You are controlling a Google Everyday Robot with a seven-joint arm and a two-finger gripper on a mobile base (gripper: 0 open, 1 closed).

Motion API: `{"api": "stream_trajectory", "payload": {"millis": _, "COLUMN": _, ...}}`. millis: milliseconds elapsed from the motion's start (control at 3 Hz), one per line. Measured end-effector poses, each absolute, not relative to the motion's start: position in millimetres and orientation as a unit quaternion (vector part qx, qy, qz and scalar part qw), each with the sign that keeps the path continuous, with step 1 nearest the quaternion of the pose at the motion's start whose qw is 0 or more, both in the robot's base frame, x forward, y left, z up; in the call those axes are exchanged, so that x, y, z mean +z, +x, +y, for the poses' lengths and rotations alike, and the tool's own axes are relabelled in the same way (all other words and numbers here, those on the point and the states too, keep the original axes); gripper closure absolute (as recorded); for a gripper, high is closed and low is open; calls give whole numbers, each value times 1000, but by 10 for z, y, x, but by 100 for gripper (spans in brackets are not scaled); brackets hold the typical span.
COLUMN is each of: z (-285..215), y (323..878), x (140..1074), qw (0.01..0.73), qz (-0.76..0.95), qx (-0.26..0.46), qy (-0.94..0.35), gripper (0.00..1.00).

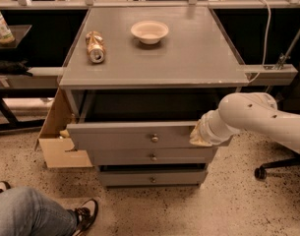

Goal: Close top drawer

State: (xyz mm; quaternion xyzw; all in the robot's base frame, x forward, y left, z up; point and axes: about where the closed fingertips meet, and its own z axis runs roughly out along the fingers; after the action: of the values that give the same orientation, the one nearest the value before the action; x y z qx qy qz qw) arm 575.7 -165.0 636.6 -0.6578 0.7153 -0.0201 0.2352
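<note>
The can (95,46) lying on the grey cabinet top (189,58) near a bowl (149,31) bears a label too small to read. Below, the top drawer (120,135) stands partly pulled out, the gripper (200,134) against its front's right end; I cannot tell whether the gripper is spread or closed. A cardboard box (56,149) sits left on the speckled floor (228,205), and a jeans-clad leg (26,215) is in front.

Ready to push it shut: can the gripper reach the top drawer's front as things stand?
Probably yes. The gripper is at the right end of the front of the open top drawer, and nothing shows between them.
</note>
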Motion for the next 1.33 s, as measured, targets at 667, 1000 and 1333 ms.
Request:
{"api": "stream_trajectory", "payload": {"millis": 667, "z": -1655, "y": 5783, "x": 6375, "qw": 238, "qz": 716, "qx": -22, "qy": -656, "gripper": 39}}
{"api": "stream_trajectory", "payload": {"millis": 1000, "z": -1655, "y": 5783, "x": 6375, "qw": 238, "qz": 716, "qx": -22, "qy": -656, "gripper": 16}}
{"api": "stream_trajectory", "payload": {"millis": 1333, "z": -1655, "y": 5783, "x": 6374, "qw": 238, "qz": 716, "qx": -22, "qy": -657, "gripper": 0}}
